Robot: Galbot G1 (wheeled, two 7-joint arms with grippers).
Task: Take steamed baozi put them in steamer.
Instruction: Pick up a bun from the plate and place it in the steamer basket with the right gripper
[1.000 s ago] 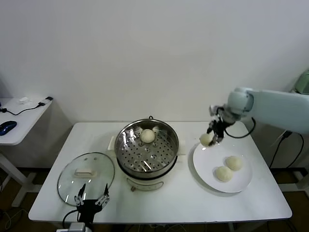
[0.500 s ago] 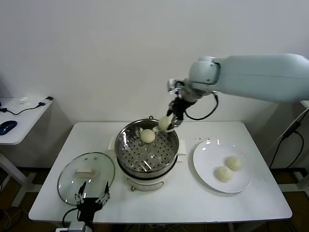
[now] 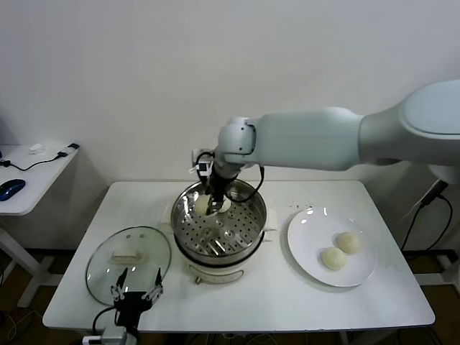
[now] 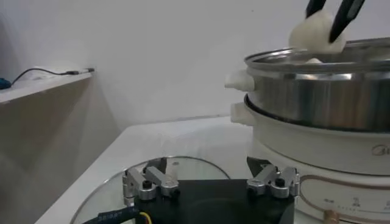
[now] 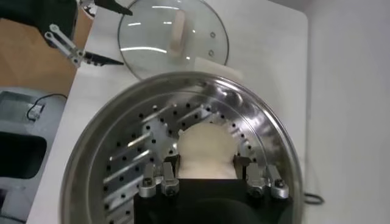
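Note:
My right gripper (image 3: 211, 203) is shut on a cream-white baozi (image 5: 206, 151) and holds it low over the perforated tray inside the steel steamer (image 3: 178, 228), toward its back. In the left wrist view the held baozi (image 4: 312, 31) hangs between two dark fingers just above the steamer's rim (image 4: 317, 91). Another baozi in the steamer is mostly hidden behind the gripper. Two baozi (image 3: 348, 242) (image 3: 333, 258) lie on the white plate (image 3: 359, 274) to the right. My left gripper (image 3: 135, 295) is open and empty at the table's front left, by the glass lid (image 3: 108, 266).
The glass lid with its white handle (image 5: 159, 38) lies flat left of the steamer (image 5: 100, 152). A side table (image 3: 32, 180) with a mouse and cables stands at far left. The white wall is close behind the table.
My right gripper has carried a baozi from above the plate leftward across the table and brought it over the steamer. The left arm has not moved.

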